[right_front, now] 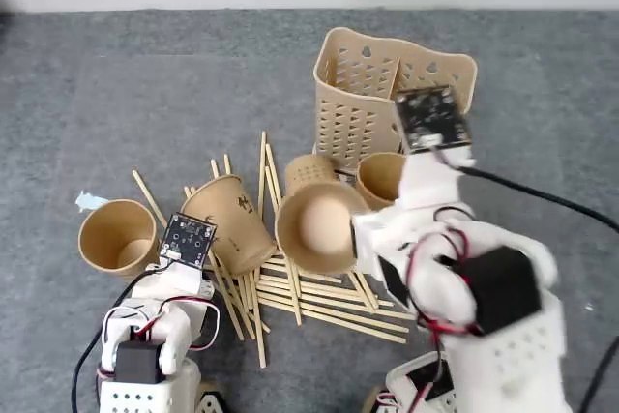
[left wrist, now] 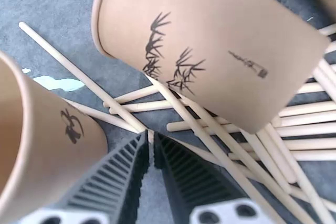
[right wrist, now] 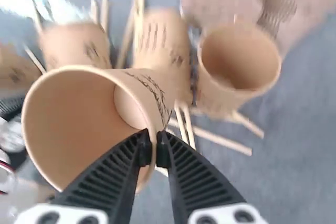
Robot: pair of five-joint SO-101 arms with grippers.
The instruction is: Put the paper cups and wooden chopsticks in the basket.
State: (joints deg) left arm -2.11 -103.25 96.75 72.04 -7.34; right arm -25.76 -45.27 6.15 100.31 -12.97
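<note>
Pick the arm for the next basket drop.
Right. The right gripper is shut on a cup at its rim, near the basket. The left gripper is shut and empty, low over the chopsticks, farther from the basket.

Grey mat (right_front: 145, 94), pale blue scrap (right_front: 92, 202)

Fixed camera high over the near edge looks down across the grey surface (right_front: 193, 94), the basket (right_front: 353, 113) at upper centre-right of the frame. The left wrist camera sits low, close above the chopsticks (left wrist: 310, 143), facing along the left fingers (left wrist: 121, 177) toward a toppled printed cup (left wrist: 210, 45). The right wrist camera looks down past the right fingers (right wrist: 184, 171) and the pinched cup (right wrist: 73, 119) toward the basket. All three share the heap of cups and chopsticks.
</note>
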